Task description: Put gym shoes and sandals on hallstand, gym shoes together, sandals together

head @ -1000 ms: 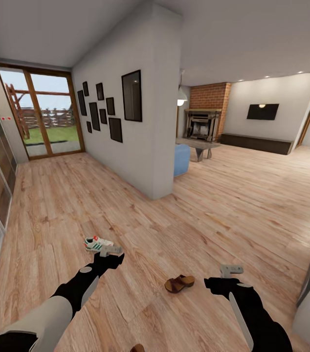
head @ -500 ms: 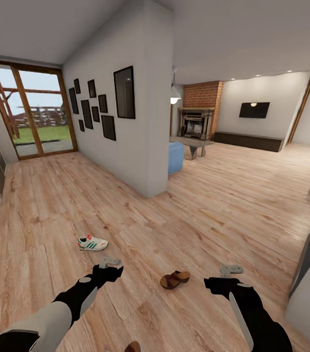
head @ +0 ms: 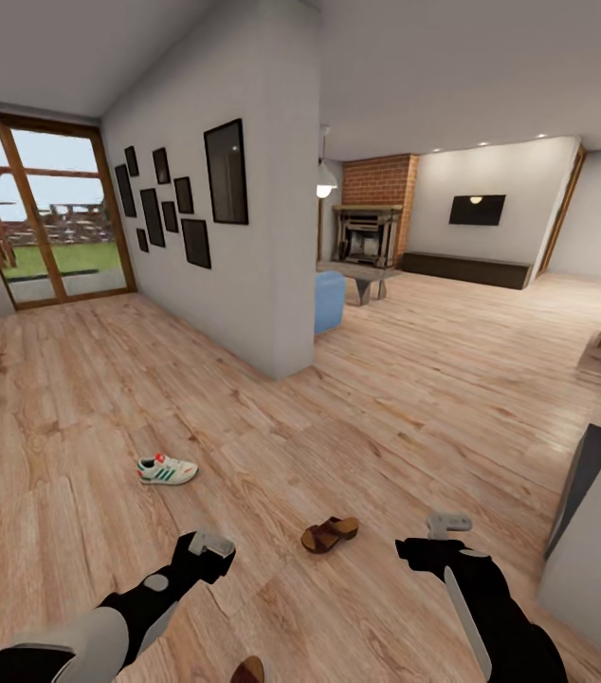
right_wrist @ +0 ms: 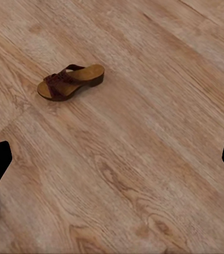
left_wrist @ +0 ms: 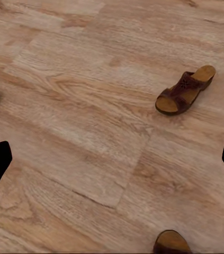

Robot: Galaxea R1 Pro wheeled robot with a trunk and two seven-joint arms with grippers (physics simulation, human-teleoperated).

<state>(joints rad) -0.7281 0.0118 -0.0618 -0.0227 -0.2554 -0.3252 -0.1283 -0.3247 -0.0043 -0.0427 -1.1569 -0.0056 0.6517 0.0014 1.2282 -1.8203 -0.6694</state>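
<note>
One gym shoe (head: 167, 469) is lying on the corridor floor (head: 73, 398) at about ten o'clock from the robot, well apart from a sandal (head: 329, 534) resting at twelve o'clock between the arms. A second sandal (head: 248, 671) is peeking in at six o'clock. The left gripper (head: 211, 545) and right gripper (head: 448, 522) are both hovering empty, fingers spread wide.

camera panned right; left gripper (head: 208, 547) lowered, away from gym shoe (head: 167, 470)
</note>
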